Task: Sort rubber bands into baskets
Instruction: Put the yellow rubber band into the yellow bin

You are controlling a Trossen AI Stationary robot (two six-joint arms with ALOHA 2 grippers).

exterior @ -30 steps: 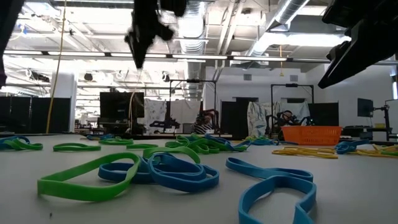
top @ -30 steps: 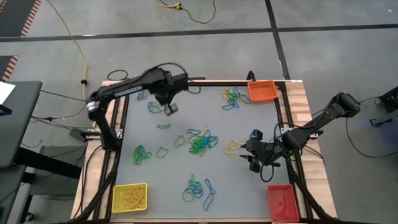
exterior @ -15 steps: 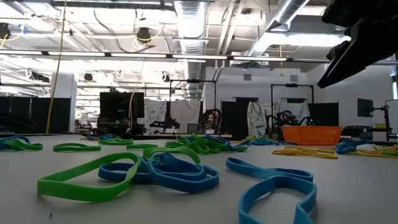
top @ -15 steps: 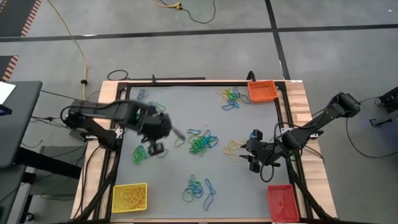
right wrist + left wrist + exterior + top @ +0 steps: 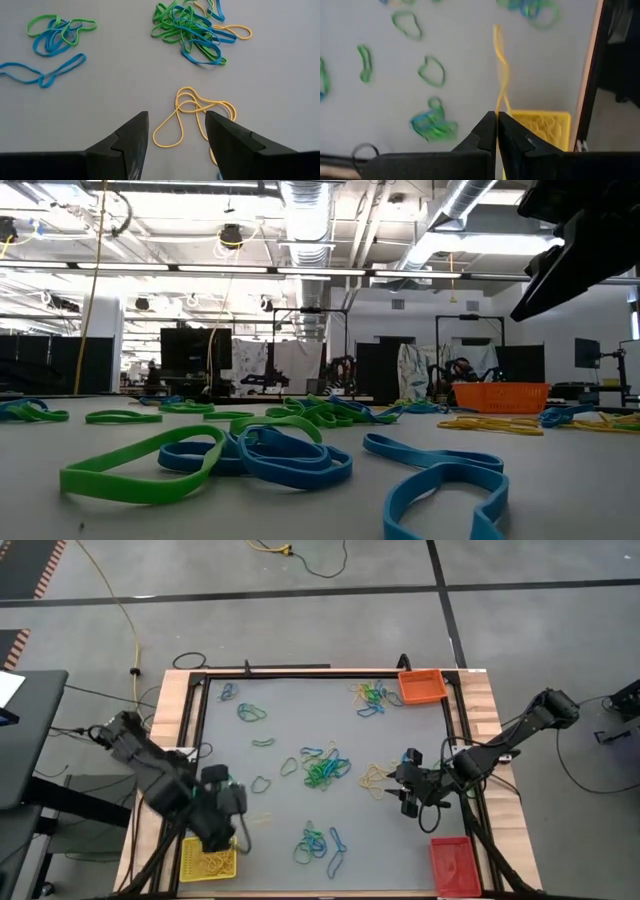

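Left end effector [image 5: 497,131] pinching yellow band [image 5: 501,75] over yellow basket [image 5: 208,858] | right end effector [image 5: 176,131] spread

Three baskets sit at the edges of the bench [image 5: 420,730]: one basket [image 5: 208,858] at the near left corner, another [image 5: 421,686] at the far right corner, a third [image 5: 453,863] at the near right corner. Rubber bands lie scattered between them — a large tangle [image 5: 323,767] mid-bench, a cluster [image 5: 371,698] just left of the far-right basket, another cluster [image 5: 320,845] near the front edge.

The left gripper [image 5: 226,812] hangs just above and beside the near-left basket, a rubber band [image 5: 501,75] pinched in its fingers. The right gripper [image 5: 406,783] hovers at the right side over a small bunch of bands [image 5: 192,116] — fingers apart.
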